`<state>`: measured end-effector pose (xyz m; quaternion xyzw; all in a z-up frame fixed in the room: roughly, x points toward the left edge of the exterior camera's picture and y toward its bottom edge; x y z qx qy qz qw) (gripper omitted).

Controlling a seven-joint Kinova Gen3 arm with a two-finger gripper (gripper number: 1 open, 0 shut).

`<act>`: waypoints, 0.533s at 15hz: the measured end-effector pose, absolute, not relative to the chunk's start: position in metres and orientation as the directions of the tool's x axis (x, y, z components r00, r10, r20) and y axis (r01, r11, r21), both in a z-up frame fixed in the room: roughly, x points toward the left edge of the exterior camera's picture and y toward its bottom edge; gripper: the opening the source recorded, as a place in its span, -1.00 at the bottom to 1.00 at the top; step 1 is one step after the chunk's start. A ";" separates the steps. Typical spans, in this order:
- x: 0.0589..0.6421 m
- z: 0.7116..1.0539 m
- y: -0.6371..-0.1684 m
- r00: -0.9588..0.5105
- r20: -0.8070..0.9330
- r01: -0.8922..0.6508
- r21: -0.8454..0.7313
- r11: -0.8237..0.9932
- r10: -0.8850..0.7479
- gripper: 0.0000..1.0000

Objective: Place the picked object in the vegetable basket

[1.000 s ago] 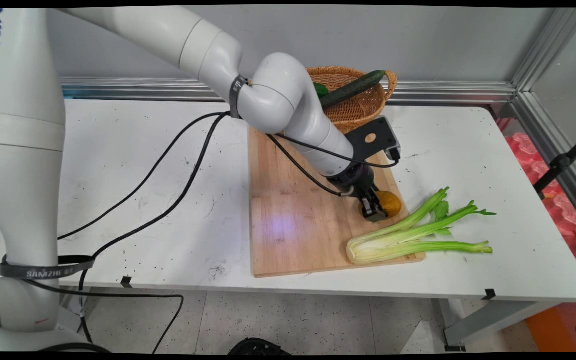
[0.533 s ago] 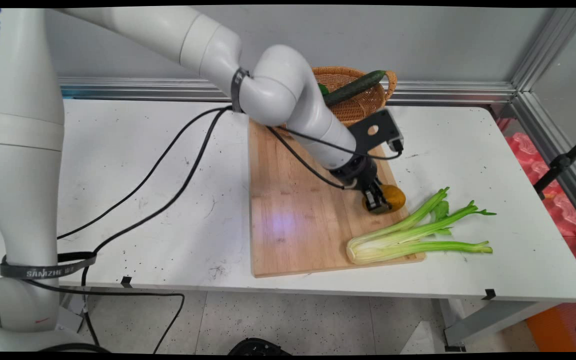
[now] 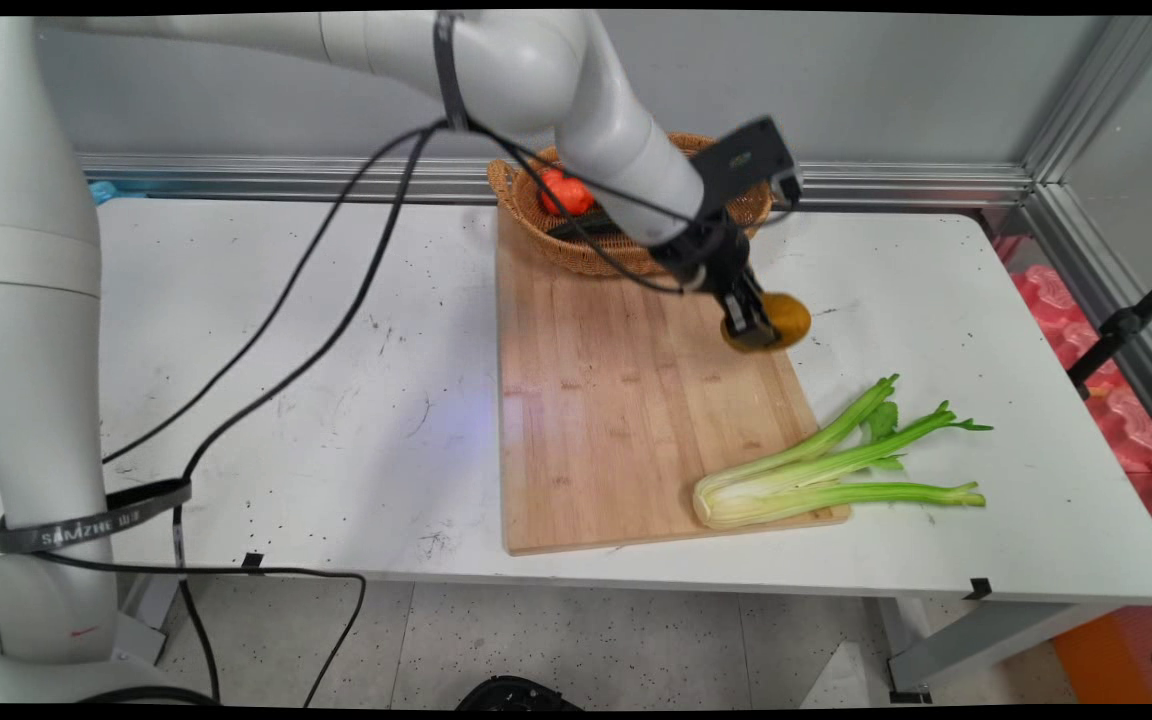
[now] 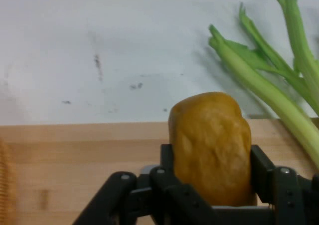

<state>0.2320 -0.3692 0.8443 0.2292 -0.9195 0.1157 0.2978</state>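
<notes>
Gripper (image 3: pixel 748 322) holds potato (image 3: pixel 776 320) in air, over board's (image 3: pixel 616 420) far right edge.
Fingers pinch the potato's sides; in hand view its long axis runs along the fingers, tip sticking out past them. Basket (image 3: pixel 536 215) sits just behind & left, w/ a tomato (image 3: pixel 566 190) inside. Celery (image 3: pixel 816 470) lies near right, well apart.

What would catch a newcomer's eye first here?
The gripper holding a yellow-brown potato in the air above the wooden cutting board's far right edge. Next, the green celery lying across the board's near right corner onto the table, and the wicker basket behind the board.
</notes>
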 end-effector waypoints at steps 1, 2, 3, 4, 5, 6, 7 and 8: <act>0.235 0.849 -0.373 -0.717 0.603 -0.491 -0.081 0.868 -0.350 -1.00; 0.241 0.856 -0.380 -0.717 0.606 -0.492 -0.088 0.866 -0.345 -1.00; 0.247 0.863 -0.388 -0.716 0.609 -0.494 -0.097 0.864 -0.341 -1.00; 0.254 0.869 -0.397 -0.715 0.612 -0.498 -0.107 0.860 -0.338 -1.00; 0.260 0.873 -0.405 -0.714 0.615 -0.503 -0.116 0.857 -0.335 -1.00; 0.264 0.875 -0.411 -0.713 0.616 -0.506 -0.123 0.854 -0.334 -1.00; 0.270 0.878 -0.419 -0.713 0.618 -0.510 -0.133 0.850 -0.331 -1.00; 0.275 0.879 -0.425 -0.713 0.619 -0.513 -0.139 0.847 -0.330 -1.00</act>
